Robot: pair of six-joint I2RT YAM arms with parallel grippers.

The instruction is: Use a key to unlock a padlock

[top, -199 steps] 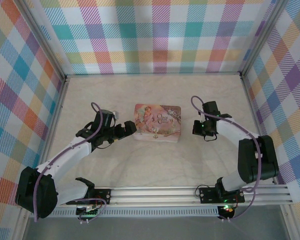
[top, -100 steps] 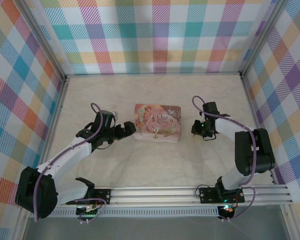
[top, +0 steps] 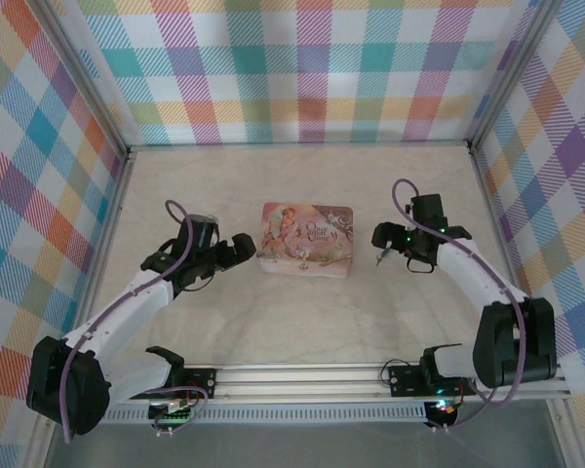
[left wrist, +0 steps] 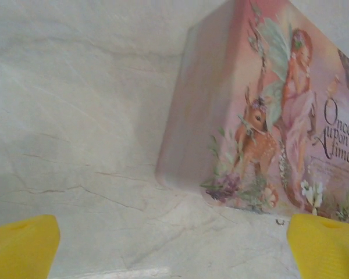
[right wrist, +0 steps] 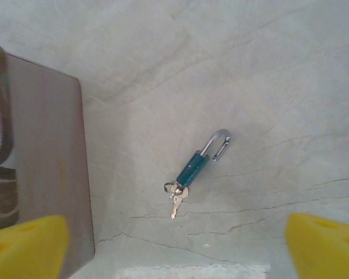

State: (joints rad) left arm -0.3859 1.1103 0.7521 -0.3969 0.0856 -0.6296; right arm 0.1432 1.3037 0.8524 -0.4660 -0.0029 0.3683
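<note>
The padlock (right wrist: 193,167) lies on the marble table between my right fingertips, with a teal body and a silver shackle swung open at its far end. The key (right wrist: 175,204) sits at its near end on a small ring, pointing toward me. My right gripper (right wrist: 175,247) hovers over them, open and holding nothing. From above, the padlock (top: 379,256) is a small dark speck just right of the tin, under the right gripper (top: 385,239). My left gripper (top: 240,250) is open at the tin's left end, its yellow fingertips (left wrist: 20,244) wide apart over bare table.
A pink illustrated tin (top: 307,239) lies flat mid-table between the two arms; its left end (left wrist: 267,116) faces the left wrist and its right side (right wrist: 35,157) faces the right wrist. Plaid walls (top: 302,68) enclose the table, and a metal rail (top: 370,375) runs along the near edge.
My right gripper has gone from shut to wide open and its arm has swung its elbow out to the right. The left gripper has drawn back slightly from the tin.
</note>
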